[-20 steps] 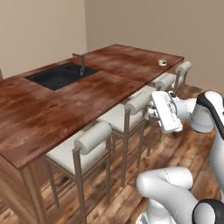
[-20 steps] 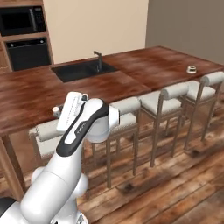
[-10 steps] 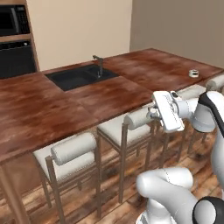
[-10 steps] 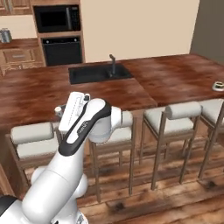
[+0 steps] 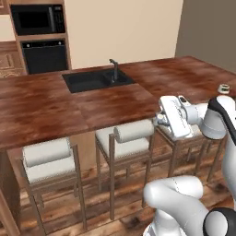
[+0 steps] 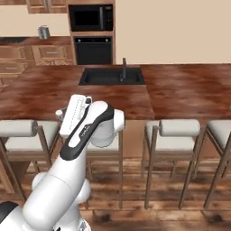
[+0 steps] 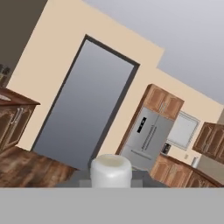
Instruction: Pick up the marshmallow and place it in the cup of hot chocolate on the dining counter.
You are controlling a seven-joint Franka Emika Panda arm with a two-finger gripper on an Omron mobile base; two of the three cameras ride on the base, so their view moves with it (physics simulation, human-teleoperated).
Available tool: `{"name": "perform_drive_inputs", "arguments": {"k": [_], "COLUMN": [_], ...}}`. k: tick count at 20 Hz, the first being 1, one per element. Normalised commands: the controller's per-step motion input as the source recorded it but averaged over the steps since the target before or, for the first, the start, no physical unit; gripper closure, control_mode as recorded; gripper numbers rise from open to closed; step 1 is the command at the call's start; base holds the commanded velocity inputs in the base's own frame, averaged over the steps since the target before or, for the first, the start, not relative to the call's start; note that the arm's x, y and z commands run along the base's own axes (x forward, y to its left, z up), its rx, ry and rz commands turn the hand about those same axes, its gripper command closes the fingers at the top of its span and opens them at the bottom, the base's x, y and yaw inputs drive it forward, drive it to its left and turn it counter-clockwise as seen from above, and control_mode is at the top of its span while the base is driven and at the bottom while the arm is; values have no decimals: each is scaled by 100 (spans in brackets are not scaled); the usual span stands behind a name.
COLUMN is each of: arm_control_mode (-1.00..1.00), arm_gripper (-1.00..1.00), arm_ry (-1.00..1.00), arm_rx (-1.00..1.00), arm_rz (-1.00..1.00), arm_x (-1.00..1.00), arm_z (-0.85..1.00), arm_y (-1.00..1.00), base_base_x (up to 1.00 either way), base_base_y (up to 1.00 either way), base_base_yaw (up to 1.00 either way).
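The dining counter (image 5: 110, 103) is glossy reddish-brown wood; its stools (image 5: 131, 138) have pale cushions; the sink (image 5: 94, 79) is black; the marshmallow (image 7: 110, 169) is creamy white.

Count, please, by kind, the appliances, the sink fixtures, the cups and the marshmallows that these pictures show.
Microwave: 1
Oven: 1
Refrigerator: 1
Cooktop: 1
Sink: 1
Faucet: 1
Cup of hot chocolate: 1
Marshmallow: 1
Total: 8
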Motion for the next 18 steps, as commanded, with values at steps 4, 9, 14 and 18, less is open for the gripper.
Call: {"name": "perform_drive_inputs", "arguments": {"k": [4, 9, 14, 18], "arm_control_mode": [100, 100, 100, 100], "arm_gripper": [100, 100, 100, 100], "arm_ry": [0, 0, 0, 0], "arm_rx": [0, 0, 0, 0], "arm_rz": [0, 0, 0, 0], "arm_x": [0, 0, 0, 0], "arm_z": [0, 0, 0, 0], "arm_y": [0, 0, 0, 0], "base_base_x": [-3, 0, 0, 0], "base_base_y": [-100, -100, -100, -100], "base_base_yaw": [17, -6, -3, 8]}}
